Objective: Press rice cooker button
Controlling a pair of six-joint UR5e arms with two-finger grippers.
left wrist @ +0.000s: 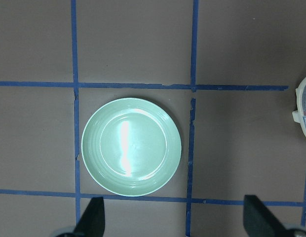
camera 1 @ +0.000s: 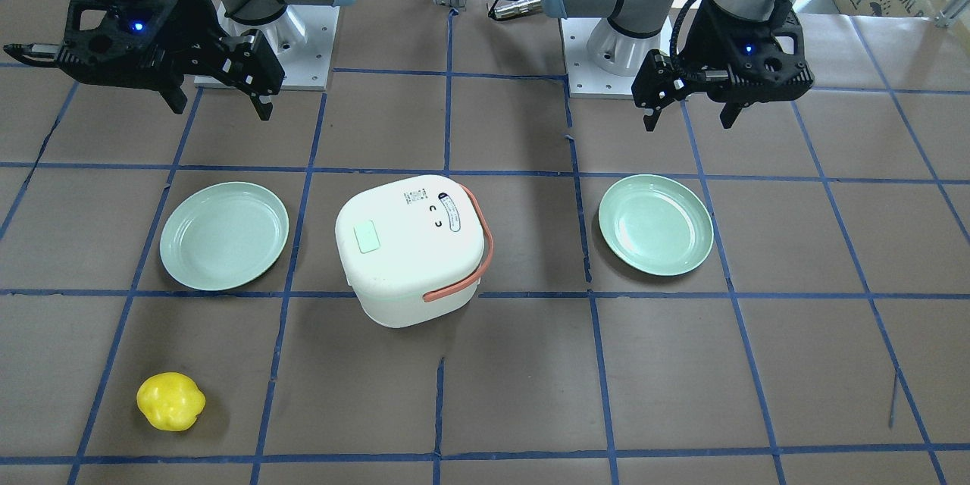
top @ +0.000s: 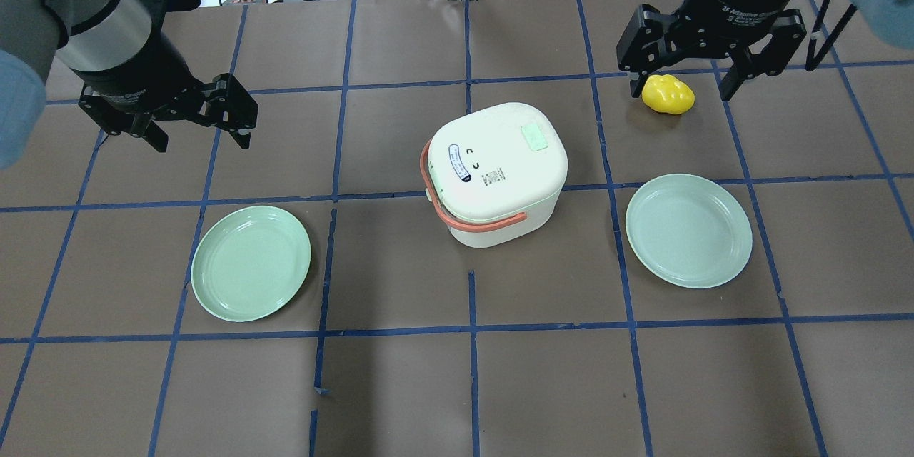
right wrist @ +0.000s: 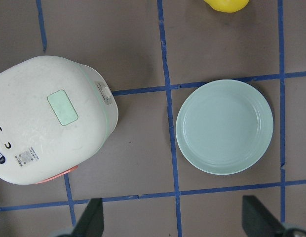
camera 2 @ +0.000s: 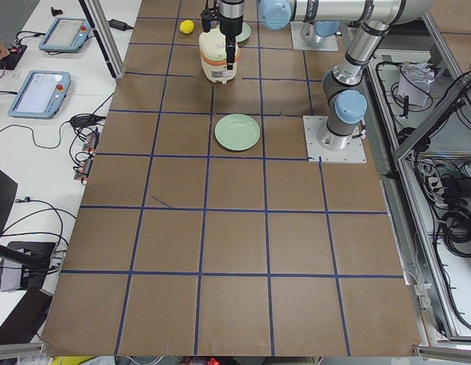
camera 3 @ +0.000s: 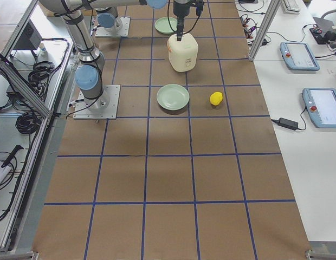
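Looking down, I see the rice cooker (top: 496, 175) standing lid-closed at the middle of the counter, between the left plate (top: 251, 263) and the right plate (top: 689, 230). My left gripper (top: 200, 137) and right gripper (camera 1: 221, 106) hang above the counter, fingers spread wide, holding nothing, both well apart from the cooker.

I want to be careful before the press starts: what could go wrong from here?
Nothing braces the rice cooker on the table, so a slanted push may slide or tip it. Its orange handle lies lowered on the left plate's side and could catch the open fingers. Green plates lie on both sides; a low approach may hit one.
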